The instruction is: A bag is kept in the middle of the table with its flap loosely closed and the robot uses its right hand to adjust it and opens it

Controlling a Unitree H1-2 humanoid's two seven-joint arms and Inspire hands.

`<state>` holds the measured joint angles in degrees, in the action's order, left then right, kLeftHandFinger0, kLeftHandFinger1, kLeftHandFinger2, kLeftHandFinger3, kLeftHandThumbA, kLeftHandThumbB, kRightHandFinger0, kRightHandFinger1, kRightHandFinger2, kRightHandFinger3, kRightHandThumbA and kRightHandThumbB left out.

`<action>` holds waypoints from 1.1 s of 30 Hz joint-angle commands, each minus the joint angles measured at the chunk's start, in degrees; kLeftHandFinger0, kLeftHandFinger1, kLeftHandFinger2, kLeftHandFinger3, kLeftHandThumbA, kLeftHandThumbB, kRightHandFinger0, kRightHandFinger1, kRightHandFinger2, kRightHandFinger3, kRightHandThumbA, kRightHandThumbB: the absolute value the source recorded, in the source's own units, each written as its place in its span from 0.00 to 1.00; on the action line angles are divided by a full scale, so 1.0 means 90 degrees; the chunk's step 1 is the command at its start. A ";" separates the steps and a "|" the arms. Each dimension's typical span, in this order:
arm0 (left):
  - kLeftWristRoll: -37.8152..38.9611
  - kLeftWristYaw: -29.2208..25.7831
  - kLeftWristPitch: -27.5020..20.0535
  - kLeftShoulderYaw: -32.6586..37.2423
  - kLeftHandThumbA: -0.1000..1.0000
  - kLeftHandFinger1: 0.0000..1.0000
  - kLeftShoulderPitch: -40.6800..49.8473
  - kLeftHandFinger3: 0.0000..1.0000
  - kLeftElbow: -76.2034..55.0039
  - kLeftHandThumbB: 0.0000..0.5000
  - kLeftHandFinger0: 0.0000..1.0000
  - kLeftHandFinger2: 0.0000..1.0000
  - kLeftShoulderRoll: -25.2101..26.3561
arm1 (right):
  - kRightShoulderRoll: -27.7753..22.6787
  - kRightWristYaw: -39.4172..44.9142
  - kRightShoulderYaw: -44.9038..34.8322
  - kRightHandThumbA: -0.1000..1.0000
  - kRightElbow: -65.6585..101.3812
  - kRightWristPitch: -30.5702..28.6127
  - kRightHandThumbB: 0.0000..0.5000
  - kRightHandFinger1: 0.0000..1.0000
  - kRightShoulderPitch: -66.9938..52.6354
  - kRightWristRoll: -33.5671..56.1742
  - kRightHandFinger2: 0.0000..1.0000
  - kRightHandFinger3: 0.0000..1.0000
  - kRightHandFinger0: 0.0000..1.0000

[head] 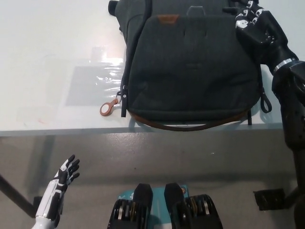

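We see the dark grey bag (190, 67) lying flat on the white desk (52, 62), toward its right half, with its near edge close to the desk's near edge. Its flap (193, 67) lies closed over the front, a small brown tab (167, 19) at the flap's far edge. A zipper pull with a brown ring (106, 109) trails off the bag's left side onto the desk. Our black right robot hand (255, 26) rests on the bag's far right corner, touching the fabric; we cannot tell whether it is gripping anything. Our white left robot hand (64, 174) hangs released below the desk at the near left, fingers spread, holding nothing.
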<state>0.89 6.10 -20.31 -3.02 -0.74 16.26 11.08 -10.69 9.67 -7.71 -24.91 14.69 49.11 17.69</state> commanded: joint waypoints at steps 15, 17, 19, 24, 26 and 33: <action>0.0069 0.0075 -0.0006 -0.0040 1.00 1.00 -0.0290 1.00 -0.0132 0.94 1.00 1.00 0.0179 | -0.0225 0.0016 0.0173 0.00 0.5005 0.0931 0.33 0.27 -0.1904 0.0057 0.49 0.60 0.00; 0.0080 0.0078 0.0005 -0.0043 1.00 1.00 -0.0324 1.00 -0.0125 0.96 1.00 1.00 0.0177 | -0.0175 0.0157 0.0091 0.00 0.5102 0.0830 0.30 0.22 -0.2079 0.0383 0.46 0.57 0.00; 0.0011 0.0044 -0.0004 -0.0044 1.00 1.00 -0.0340 1.00 -0.0100 0.97 1.00 1.00 0.0191 | -0.0145 0.0350 0.0015 0.00 0.5218 0.0779 0.26 0.23 -0.2278 0.0782 0.52 0.57 0.00; 0.0029 0.0041 0.0001 -0.0047 1.00 1.00 -0.0353 1.00 -0.0077 0.97 1.00 1.00 0.0197 | -0.0436 0.0623 0.0047 0.36 0.5630 0.1195 0.25 0.45 -0.2743 0.1269 0.71 0.78 0.23; 0.0007 0.0038 -0.0033 -0.0045 1.00 1.00 -0.0391 1.00 -0.0050 0.96 1.00 1.00 0.0219 | -0.0806 0.1056 0.0257 0.74 0.5643 0.1039 0.41 0.81 -0.2849 0.1226 1.00 1.00 0.58; -0.0090 -0.0002 -0.0072 -0.0023 1.00 1.00 -0.0489 1.00 -0.0003 0.94 1.00 1.00 0.0242 | -0.1567 0.1939 0.0776 1.00 0.5342 0.0559 0.88 1.00 -0.3195 0.1296 1.00 1.00 1.00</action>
<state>0.78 6.08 -20.05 -3.18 -3.56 16.40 11.98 -22.73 20.50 -2.12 23.26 23.16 20.10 26.98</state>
